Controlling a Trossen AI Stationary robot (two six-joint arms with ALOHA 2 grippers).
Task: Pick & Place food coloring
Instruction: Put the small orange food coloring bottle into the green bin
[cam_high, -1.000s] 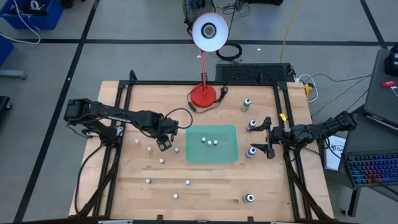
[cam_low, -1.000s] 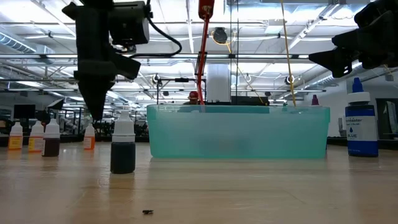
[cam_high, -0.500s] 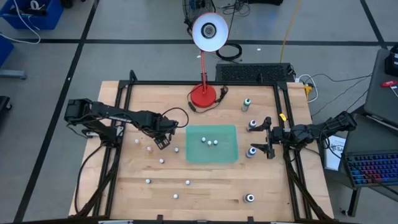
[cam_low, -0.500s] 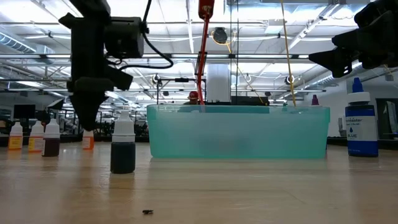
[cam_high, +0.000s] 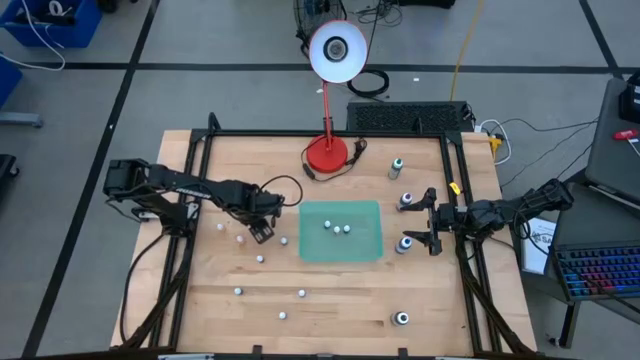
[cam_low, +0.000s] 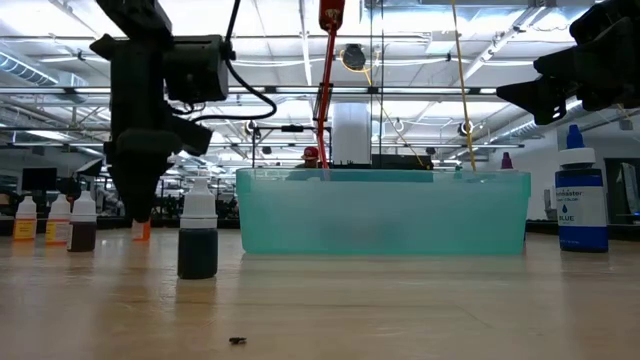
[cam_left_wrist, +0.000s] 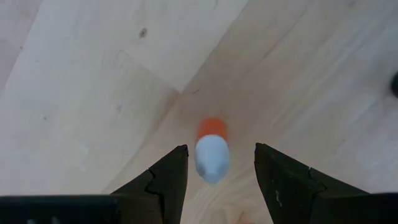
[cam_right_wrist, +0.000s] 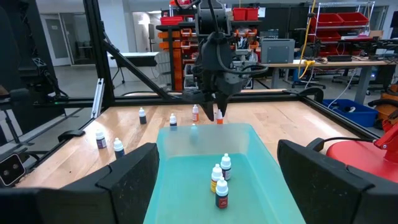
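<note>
The food coloring is small white-capped bottles scattered on the wooden table, such as one at the left (cam_high: 221, 227), and three in the green tray (cam_high: 365, 245). My left gripper (cam_high: 262, 232) is open and points down over an orange bottle with a white cap (cam_left_wrist: 211, 149), which stands upright on the table (cam_low: 142, 231). Its fingers (cam_left_wrist: 171, 174) stand on either side of the cap without touching it. My right gripper (cam_high: 430, 222) is open and empty at the tray's right side, between two larger bottles (cam_high: 405, 202) (cam_high: 405, 243).
A red-based desk lamp (cam_high: 327, 152) stands at the table's far edge. A dark bottle (cam_low: 197, 240) stands just right of my left gripper. More larger bottles stand at the far right (cam_high: 397, 166) and near right (cam_high: 401, 319). A black frame (cam_high: 190, 180) edges the table.
My left gripper has gone down and a little toward the table's left edge, and now stands low over the orange bottle. No bottle has moved.
</note>
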